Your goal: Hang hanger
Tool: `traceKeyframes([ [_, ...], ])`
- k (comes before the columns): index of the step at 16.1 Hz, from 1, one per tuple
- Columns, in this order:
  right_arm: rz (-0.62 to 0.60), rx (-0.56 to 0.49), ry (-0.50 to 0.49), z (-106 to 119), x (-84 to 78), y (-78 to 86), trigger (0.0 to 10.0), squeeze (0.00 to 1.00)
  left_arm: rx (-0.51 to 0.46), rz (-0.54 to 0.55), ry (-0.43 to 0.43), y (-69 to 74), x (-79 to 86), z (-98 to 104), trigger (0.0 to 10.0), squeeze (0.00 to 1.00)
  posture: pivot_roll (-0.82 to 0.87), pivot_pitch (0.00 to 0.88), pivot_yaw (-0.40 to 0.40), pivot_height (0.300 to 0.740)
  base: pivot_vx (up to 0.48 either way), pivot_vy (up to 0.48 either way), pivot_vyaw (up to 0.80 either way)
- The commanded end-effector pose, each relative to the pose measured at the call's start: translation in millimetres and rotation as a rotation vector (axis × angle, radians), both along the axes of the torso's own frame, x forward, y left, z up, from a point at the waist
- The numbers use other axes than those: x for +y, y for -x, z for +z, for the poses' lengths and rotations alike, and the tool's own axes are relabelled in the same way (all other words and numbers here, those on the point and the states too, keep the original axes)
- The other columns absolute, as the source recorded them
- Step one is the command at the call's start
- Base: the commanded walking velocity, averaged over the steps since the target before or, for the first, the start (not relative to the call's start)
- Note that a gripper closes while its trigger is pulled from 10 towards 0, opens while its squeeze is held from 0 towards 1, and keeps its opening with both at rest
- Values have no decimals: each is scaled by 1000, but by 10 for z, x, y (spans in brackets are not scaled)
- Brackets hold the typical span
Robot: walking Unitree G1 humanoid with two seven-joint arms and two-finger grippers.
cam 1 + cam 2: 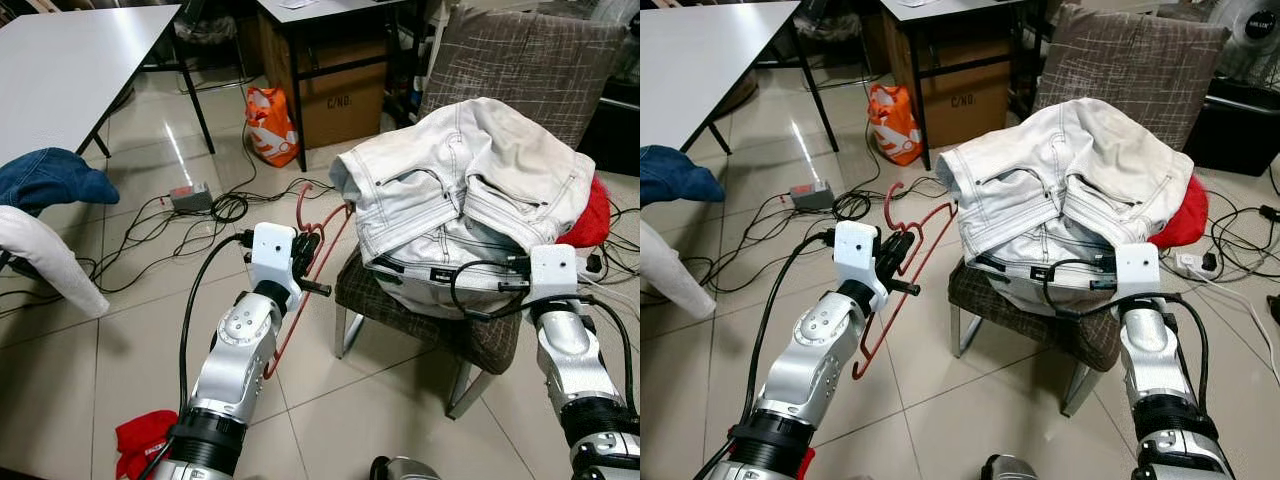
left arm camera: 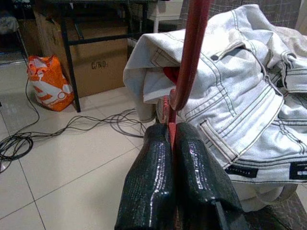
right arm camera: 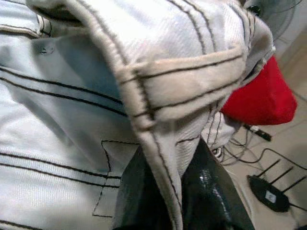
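A red wire hanger (image 1: 930,245) hangs tilted beside the chair, its hook up and its lower corner near the floor. My left gripper (image 2: 169,136) is shut on the wire, seen also as the left gripper (image 1: 308,255) just left of the chair seat. White jeans (image 1: 470,190) lie heaped on the chair. My right gripper (image 3: 175,165) is shut on a fold of the jeans' waistband (image 3: 182,91), at the heap's front right edge. The cloth hides its fingertips from the head views.
The grey fabric chair (image 1: 525,60) has a red cloth (image 1: 592,215) under the jeans. Cables (image 1: 215,210) and an orange bag (image 1: 270,120) lie on the tiled floor. A white table (image 1: 70,60), blue jeans (image 1: 45,175) and a red rag (image 1: 140,440) are to the left.
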State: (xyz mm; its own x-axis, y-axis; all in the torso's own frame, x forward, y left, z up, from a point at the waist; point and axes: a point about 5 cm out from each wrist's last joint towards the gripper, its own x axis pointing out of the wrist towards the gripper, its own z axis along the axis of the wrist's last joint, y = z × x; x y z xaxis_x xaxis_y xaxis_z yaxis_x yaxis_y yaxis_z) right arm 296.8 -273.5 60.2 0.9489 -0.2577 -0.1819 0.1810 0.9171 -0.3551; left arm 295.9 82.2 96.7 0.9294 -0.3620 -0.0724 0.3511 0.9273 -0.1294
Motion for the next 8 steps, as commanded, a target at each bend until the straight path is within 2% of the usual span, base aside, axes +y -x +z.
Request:
traceKeyframes([
  [1,31,-23,7,63,68,-47,10000,1000,-11,-3,-8,-33,-1,26,10000,0,-74,0,47,740,0,0,0],
  [2,42,-44,23,107,71,-58,10000,1000,-11,-5,-9,-34,-2,24,10000,0,-76,0,51,740,0,0,0],
  [3,69,-96,115,249,62,-102,10000,1000,-12,-13,-12,-41,-10,29,10000,0,-76,0,51,740,0,0,0],
  [6,78,-82,194,307,-4,-161,10000,1000,-15,-25,-16,-56,-15,35,10000,0,-80,0,58,740,0,0,0],
  [7,79,-43,187,267,-10,-166,10000,0,-16,-27,-17,-57,-17,38,10000,0,-77,0,58,740,0,0,0],
  [8,78,-33,165,245,-7,-162,10000,0,-17,-28,-17,-58,-18,40,10000,0,-77,0,58,740,0,0,0],
])
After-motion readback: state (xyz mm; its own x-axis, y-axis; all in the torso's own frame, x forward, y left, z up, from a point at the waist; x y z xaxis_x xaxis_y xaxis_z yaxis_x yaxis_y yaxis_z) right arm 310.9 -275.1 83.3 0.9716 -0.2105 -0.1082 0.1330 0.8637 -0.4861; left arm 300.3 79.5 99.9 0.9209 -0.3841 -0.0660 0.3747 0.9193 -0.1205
